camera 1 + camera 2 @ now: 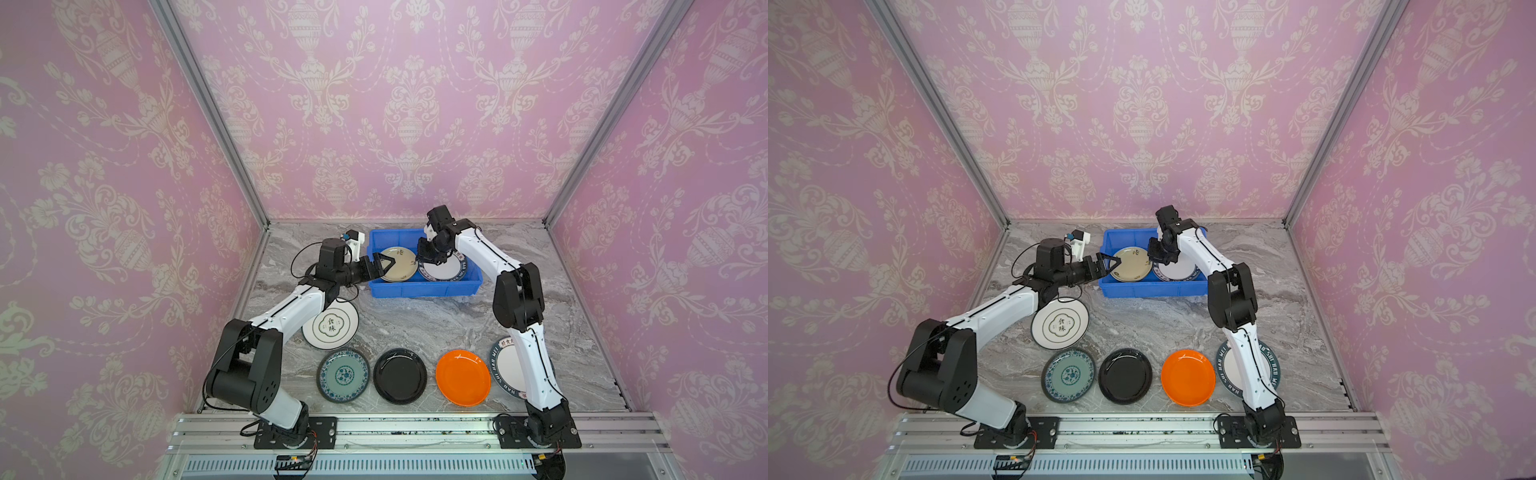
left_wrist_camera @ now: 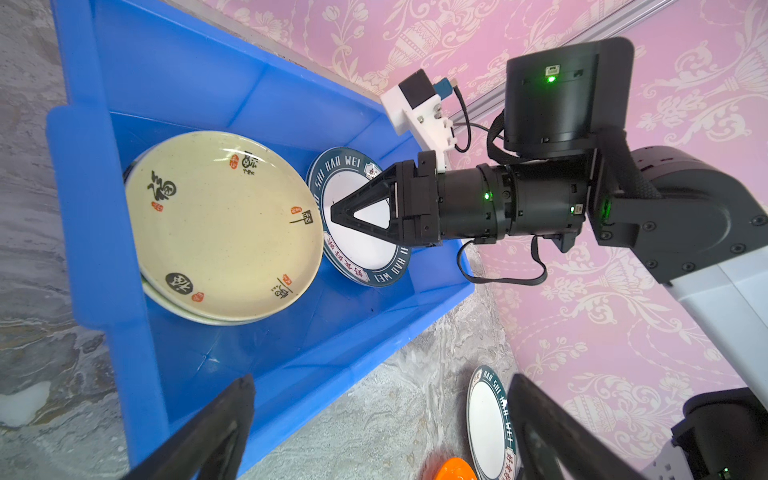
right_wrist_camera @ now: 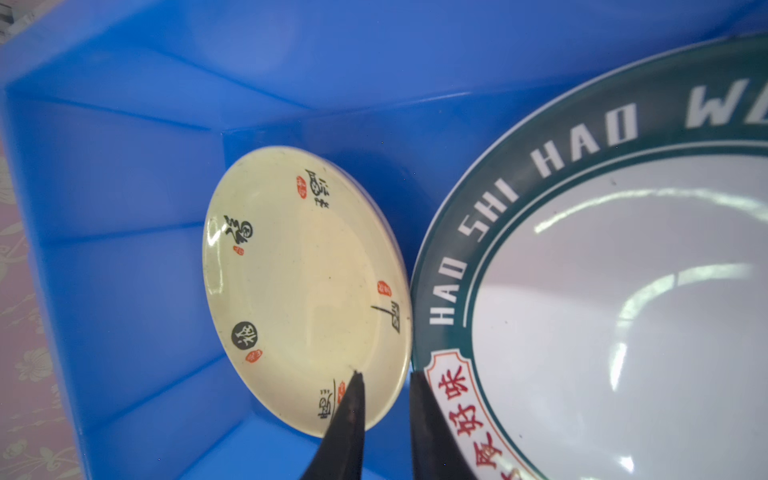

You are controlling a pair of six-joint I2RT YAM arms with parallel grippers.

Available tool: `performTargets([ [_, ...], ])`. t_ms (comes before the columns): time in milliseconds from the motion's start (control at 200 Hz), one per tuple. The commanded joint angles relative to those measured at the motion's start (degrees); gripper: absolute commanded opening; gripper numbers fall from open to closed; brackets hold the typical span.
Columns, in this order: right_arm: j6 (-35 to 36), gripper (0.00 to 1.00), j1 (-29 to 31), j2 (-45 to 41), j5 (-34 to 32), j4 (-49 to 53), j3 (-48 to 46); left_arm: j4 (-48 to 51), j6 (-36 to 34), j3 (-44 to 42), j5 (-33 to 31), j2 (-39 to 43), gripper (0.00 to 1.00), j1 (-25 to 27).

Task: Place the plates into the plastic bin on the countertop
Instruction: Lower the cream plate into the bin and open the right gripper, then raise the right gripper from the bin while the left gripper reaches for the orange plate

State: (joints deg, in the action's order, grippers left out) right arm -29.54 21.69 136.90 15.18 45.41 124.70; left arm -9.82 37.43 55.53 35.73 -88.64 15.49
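The blue plastic bin (image 1: 424,289) (image 1: 1150,289) holds a cream plate (image 1: 397,266) (image 3: 299,282) stacked on a second cream one (image 2: 178,309), beside a white lettered-rim plate (image 1: 446,270) (image 3: 623,311). My right gripper (image 1: 420,261) (image 3: 384,374) is inside the bin, nearly shut, with the top cream plate's rim between its fingers. My left gripper (image 1: 384,266) (image 2: 380,380) stands open and empty over the bin's left rim. On the countertop (image 1: 436,328) lie a Chinese-character plate (image 1: 332,326), teal (image 1: 343,375), black (image 1: 400,376), orange (image 1: 462,377), and a lettered plate (image 1: 505,370) partly under the right arm.
Pink patterned walls close in the back and both sides. An aluminium rail (image 1: 415,424) carrying both arm bases runs along the front edge. The left arm's forearm (image 1: 291,311) reaches over the edge of the Chinese-character plate.
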Motion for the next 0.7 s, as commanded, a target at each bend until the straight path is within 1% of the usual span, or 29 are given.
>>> performTargets([
  [0, 0.64, 0.21, 0.97, 2.81, 0.58, 0.96, 1.93, -0.12, -0.25, 0.38, 0.84, -0.04, 0.97, -0.46],
  [390, -0.05, 0.21, 1.99, 5.83, 1.34, 1.42, 3.11, 0.65, -0.8, -0.16, 0.66, 0.53, 0.97, -0.44],
  [540, -1.17, 0.2, 1.93, 3.26, 4.35, -2.14, 1.69, 0.78, -0.61, 0.1, 0.75, 0.44, 0.97, -0.46],
  [695, -2.06, 0.2, 1.4, -1.62, 8.52, -6.62, 0.84, 0.86, -0.68, -0.06, 0.75, 0.66, 0.97, -0.43],
])
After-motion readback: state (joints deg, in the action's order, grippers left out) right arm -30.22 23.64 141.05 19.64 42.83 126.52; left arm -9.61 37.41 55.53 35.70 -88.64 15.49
